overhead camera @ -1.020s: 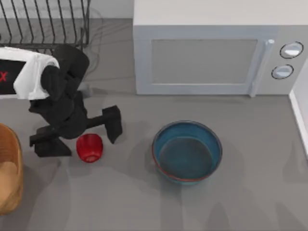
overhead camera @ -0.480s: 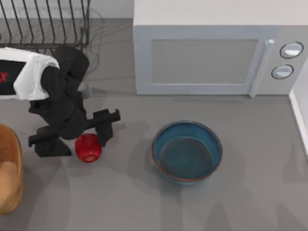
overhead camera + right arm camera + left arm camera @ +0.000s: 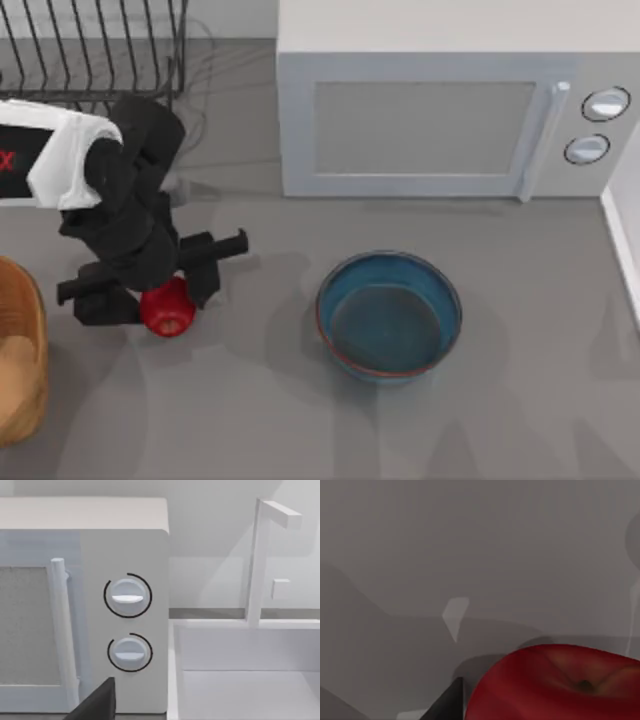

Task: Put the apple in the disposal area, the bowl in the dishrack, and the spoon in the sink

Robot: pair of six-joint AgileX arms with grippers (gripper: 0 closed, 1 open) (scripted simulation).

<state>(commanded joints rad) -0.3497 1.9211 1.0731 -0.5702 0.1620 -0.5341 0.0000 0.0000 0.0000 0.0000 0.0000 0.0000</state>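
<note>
Top view: the left hand [image 3: 152, 292] sits low over the grey bench [image 3: 520, 400] at its left side, its 2 dark fingers clenched on the apple [image 3: 167, 309], one finger to the apple's left and the other against its right. The apple is a small glossy red fruit, partly covered by the black wrist above it. Just left of the hand, at the bench's left edge, stands the tan-orange disposal area [image 3: 22, 370], its thick rim cut by the frame. The dark wire dishrack [image 3: 95, 45] stands at the far left corner, behind the left arm's white and black links. The bowl [image 3: 389, 315], blue with a thin reddish-brown rim, rests upright on the bench near the middle, well apart from the apple, and in front of a white microwave [image 3: 440, 110] with 2 round dials. A sliver of the sink [image 3: 628, 240] with its white raised rim shows at the right edge. In the left wrist view the apple [image 3: 560, 685] lies close under the camera with a dark fingertip [image 3: 447, 702] beside it. In the right wrist view the microwave [image 3: 125, 615] stands just beside the pale sink [image 3: 250, 680]; whether the right hand is clenched or released I cannot tell.
</note>
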